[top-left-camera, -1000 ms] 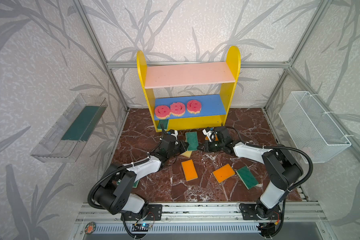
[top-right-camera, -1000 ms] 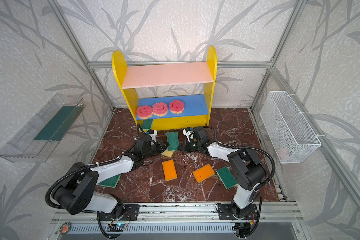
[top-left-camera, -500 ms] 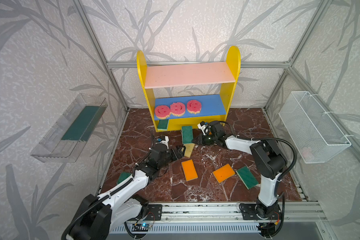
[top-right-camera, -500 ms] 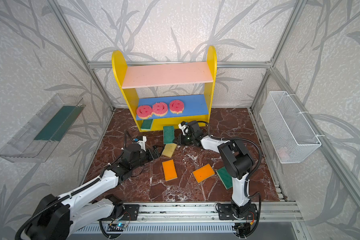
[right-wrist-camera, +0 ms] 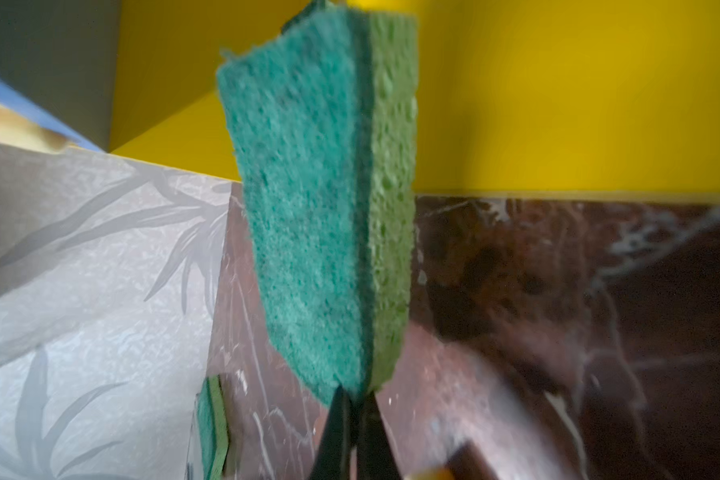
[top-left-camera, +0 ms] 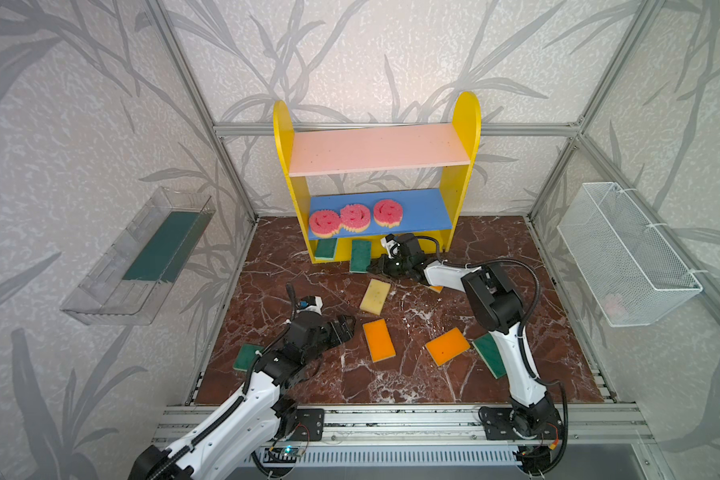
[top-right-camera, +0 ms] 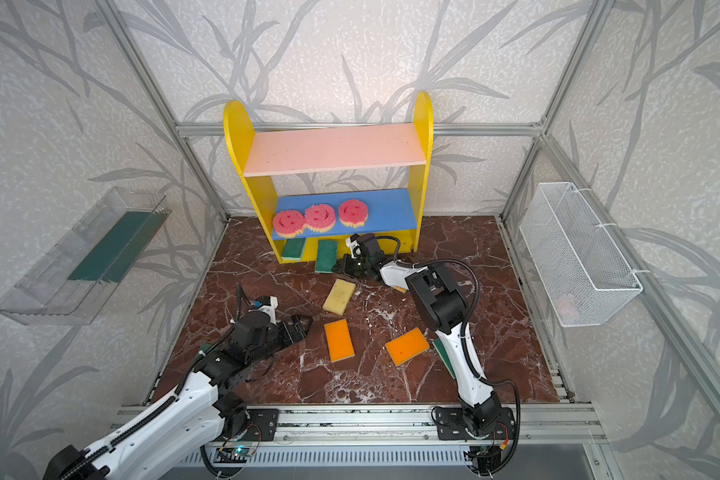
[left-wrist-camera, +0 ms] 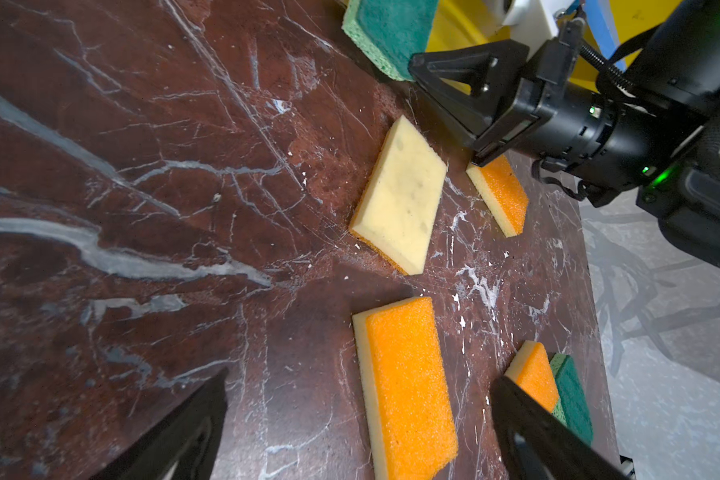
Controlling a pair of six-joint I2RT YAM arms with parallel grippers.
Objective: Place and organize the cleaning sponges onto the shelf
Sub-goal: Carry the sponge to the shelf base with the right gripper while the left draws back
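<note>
Gripping a green sponge (right-wrist-camera: 308, 208) at the foot of the shelf (top-left-camera: 462, 166)

We see our right gripper (right-wrist-camera: 352, 401) pinched on the sponge's near end, so it juts past the jaw tips, its far end at the shelf's yellow base. Our left gripper (top-left-camera: 347, 328) hangs above the floor, jaws spread wide and empty. An orange sponge (left-wrist-camera: 408, 386) lies just ahead of the gap between them, a pale-side-up sponge (left-wrist-camera: 400, 195) farther beyond. Three pink smiley sponges (top-left-camera: 352, 216) sit on the blue board.

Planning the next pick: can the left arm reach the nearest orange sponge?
Probably yes: the left gripper is open right beside that orange sponge, nothing between them or on it.
</note>
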